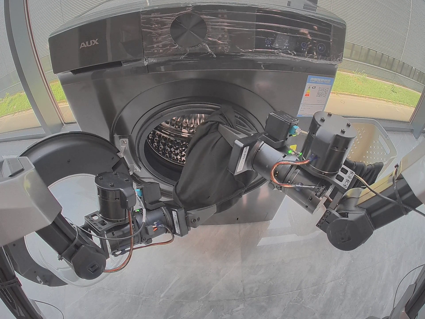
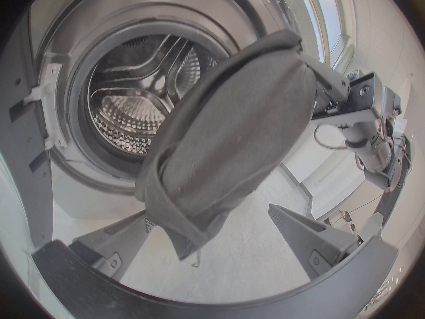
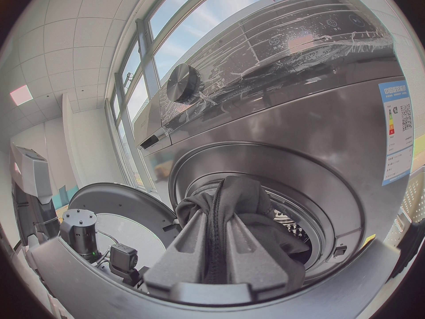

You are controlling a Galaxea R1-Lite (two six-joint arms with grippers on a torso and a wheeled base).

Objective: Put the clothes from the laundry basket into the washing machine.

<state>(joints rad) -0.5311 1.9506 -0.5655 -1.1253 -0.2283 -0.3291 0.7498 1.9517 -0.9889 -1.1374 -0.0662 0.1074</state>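
Observation:
A black garment (image 1: 208,165) hangs in front of the washing machine's (image 1: 110,94) open drum (image 1: 172,140), its top at the port's right rim. My right gripper (image 1: 228,134) is shut on that upper end, the fingers (image 3: 186,249) pinching the cloth (image 3: 243,196). Lower down, my left gripper (image 1: 208,211) stands open at the garment's bottom end. Its two fingers (image 2: 310,235) are spread wide, with the hanging cloth (image 2: 230,142) just ahead of them. The white laundry basket (image 1: 374,142) stands right of the machine, behind the right arm.
The round door (image 1: 57,156) is swung fully open to the left, just behind my left arm. The shiny perforated drum (image 2: 128,111) looks bare inside. Pale tiled floor (image 1: 230,266) spreads in front of the machine.

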